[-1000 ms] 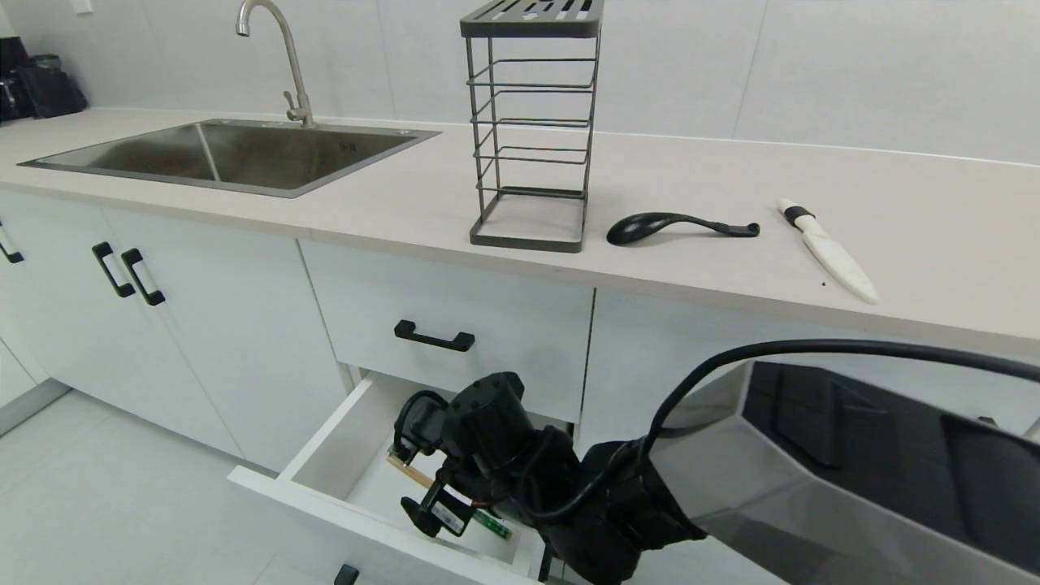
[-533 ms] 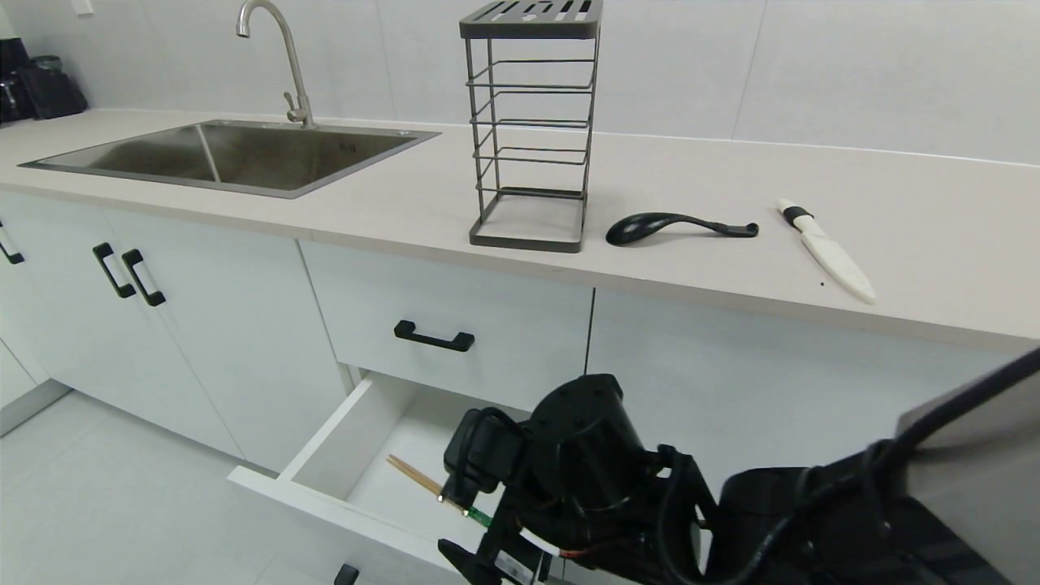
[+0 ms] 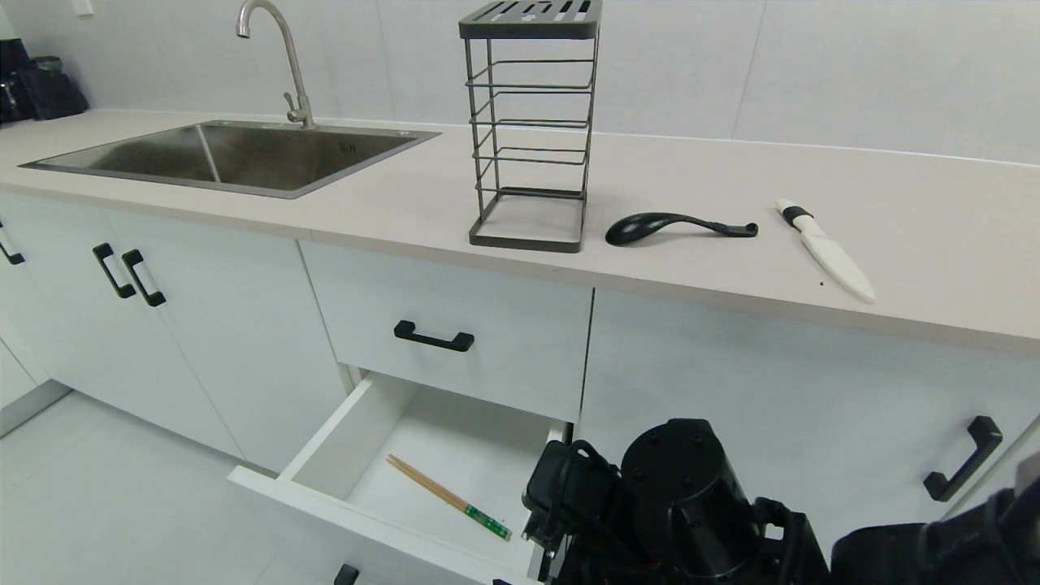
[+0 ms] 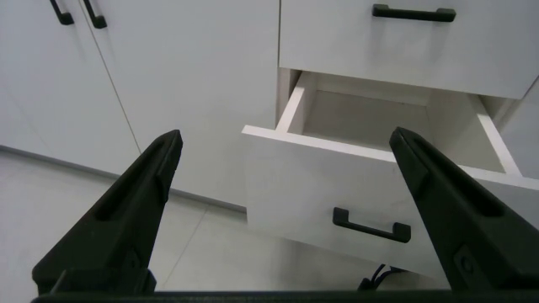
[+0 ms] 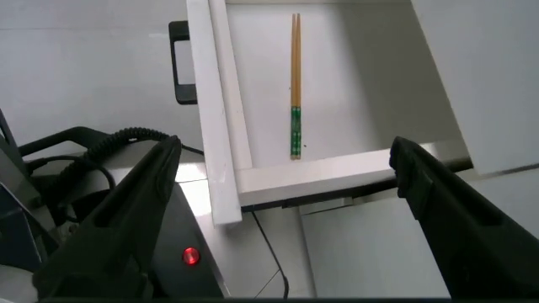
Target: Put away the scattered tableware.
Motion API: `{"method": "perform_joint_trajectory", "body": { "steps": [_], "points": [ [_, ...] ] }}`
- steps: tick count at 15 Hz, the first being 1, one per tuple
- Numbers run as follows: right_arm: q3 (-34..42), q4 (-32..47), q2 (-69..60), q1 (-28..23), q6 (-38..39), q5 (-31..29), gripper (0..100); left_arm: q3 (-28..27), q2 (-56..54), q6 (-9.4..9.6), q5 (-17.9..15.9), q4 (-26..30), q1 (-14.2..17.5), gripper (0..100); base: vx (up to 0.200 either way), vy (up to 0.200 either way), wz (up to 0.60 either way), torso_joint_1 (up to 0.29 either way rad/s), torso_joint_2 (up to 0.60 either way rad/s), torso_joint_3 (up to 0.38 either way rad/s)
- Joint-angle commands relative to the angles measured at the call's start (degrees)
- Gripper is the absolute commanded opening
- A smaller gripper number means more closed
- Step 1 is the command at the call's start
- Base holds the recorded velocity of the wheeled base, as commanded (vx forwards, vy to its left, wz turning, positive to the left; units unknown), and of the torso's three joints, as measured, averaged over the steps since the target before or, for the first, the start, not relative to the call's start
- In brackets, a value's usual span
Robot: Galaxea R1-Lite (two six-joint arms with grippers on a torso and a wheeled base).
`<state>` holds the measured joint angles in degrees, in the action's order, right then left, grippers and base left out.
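The chopsticks (image 3: 448,497) lie flat in the open drawer (image 3: 333,426), lower centre of the head view; treat that item as stowed. The black spoon (image 3: 650,226) and white knife (image 3: 825,250) lie on the counter (image 3: 390,195), right of the wire rack (image 3: 532,122). The right pincer (image 5: 285,151) hangs above the drawer, spread wide and empty. The left pincer (image 4: 285,139), equally wide and empty, faces the drawer front. Next, raise an arm to the counter and close on the spoon handle from above.

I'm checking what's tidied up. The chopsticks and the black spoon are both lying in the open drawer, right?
Not quite. The chopsticks do lie in the open drawer, but the black spoon is on the counter, as the head view shows.
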<state>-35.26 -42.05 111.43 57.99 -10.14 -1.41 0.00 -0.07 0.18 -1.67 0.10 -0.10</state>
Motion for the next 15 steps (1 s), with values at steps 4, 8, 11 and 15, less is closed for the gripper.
{"method": "perform_joint_trajectory", "body": {
  "steps": [4,8,11,15],
  "points": [
    [0.1,-0.05,-0.87,0.02,1.18,0.1,100,0.0,0.07,-0.01,-0.09,-0.01,0.01,100,0.0,0.0,0.0,0.059,-0.01,-0.011],
    [0.63,-0.05,-0.87,0.02,1.09,0.1,100,0.0,0.07,-0.01,0.0,-0.01,0.01,100,0.0,0.0,0.0,0.123,-0.22,-0.078],
    [1.94,-0.32,-1.48,0.28,1.09,0.01,100,0.0,0.07,-0.01,0.0,-0.01,0.01,100,0.0,0.0,0.0,0.013,-0.06,-0.018],
    [1.33,-0.67,-1.57,0.37,0.91,0.01,100,0.0,0.07,-0.01,0.0,-0.01,0.01,100,0.0,0.0,0.0,0.024,-0.02,-0.008]
  ]
}}
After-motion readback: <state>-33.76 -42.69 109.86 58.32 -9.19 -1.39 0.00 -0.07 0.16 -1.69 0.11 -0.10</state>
